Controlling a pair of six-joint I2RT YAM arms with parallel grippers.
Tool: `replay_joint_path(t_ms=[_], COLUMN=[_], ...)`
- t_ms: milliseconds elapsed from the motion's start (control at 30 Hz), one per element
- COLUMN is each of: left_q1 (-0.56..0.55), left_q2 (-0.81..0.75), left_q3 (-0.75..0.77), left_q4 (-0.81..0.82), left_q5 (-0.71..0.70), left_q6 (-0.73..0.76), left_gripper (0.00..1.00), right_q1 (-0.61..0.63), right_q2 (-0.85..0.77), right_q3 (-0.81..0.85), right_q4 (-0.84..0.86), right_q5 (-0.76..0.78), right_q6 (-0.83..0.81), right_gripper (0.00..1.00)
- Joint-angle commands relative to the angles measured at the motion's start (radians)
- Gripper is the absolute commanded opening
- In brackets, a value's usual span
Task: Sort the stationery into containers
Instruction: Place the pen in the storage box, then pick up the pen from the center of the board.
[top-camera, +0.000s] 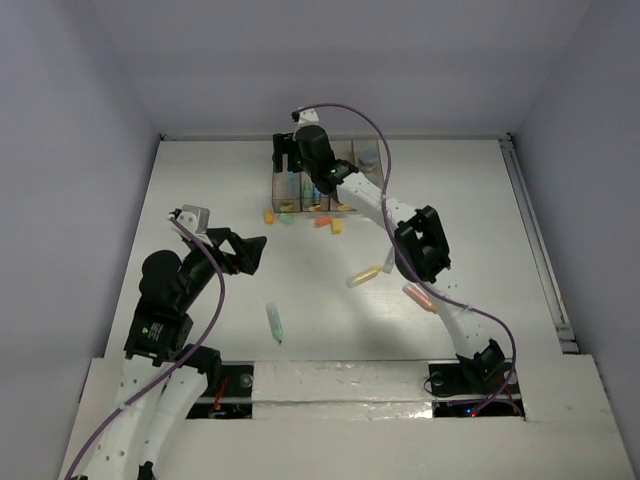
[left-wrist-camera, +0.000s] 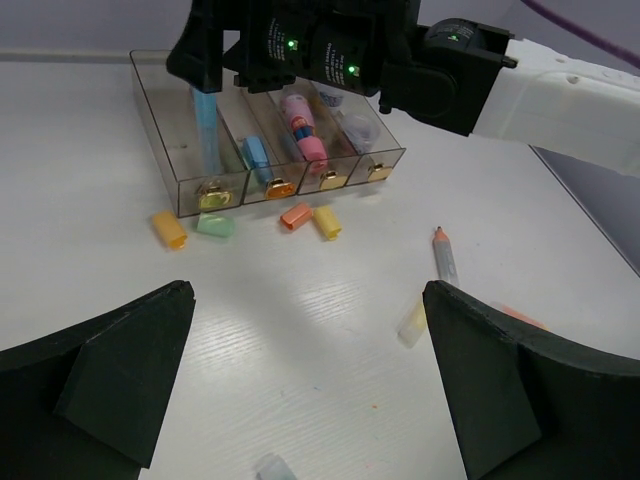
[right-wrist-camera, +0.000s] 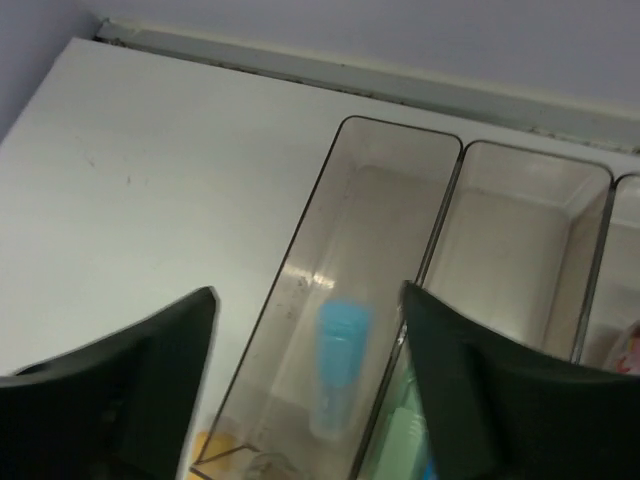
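The containers, a row of clear brownish bins, stand at the back of the table. My right gripper hangs over the leftmost bin, and in its wrist view the right gripper is open. A blue marker sits blurred and free inside that bin, standing steeply. A pink marker lies in the third bin. My left gripper is open over bare table. A green marker, a yellow one and an orange one lie loose.
Several caps lie just in front of the bins: orange-yellow, green, orange and yellow. A pale marker with an orange tip lies to their right. A blue cap sits in the second bin.
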Motion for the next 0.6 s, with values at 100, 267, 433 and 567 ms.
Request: replay_joint_path(t_ms=[100,267,433,567], left_q1=[0.003,0.013,0.013,0.023], left_q2=[0.015,0.009,0.004,-0.008], left_q3=[0.043,0.043,0.043,0.039], left_q4=[0.029,0.027,0.035,0.04], left_q5=[-0.011,-0.019,0.002,0.028], left_q6=[0.0,0.0,-0.001,-0.001], left_gripper=[0.99,0.96,0.9,0.77], right_q1=[-0.001,-0.001,0.008,0.008], right_q2=[-0.093,-0.383,-0.692,-0.93], right_q3=[0.066,-0.314,-0.812,-1.115], right_q4=[0.002,0.062,0.189,0.165], right_q5=[-0.045,-0.105,-0.131,0.037], right_q6=[-0.044,-0.019,0.064,0.127], right_gripper=[0.96,0.82,0.06,0.0])
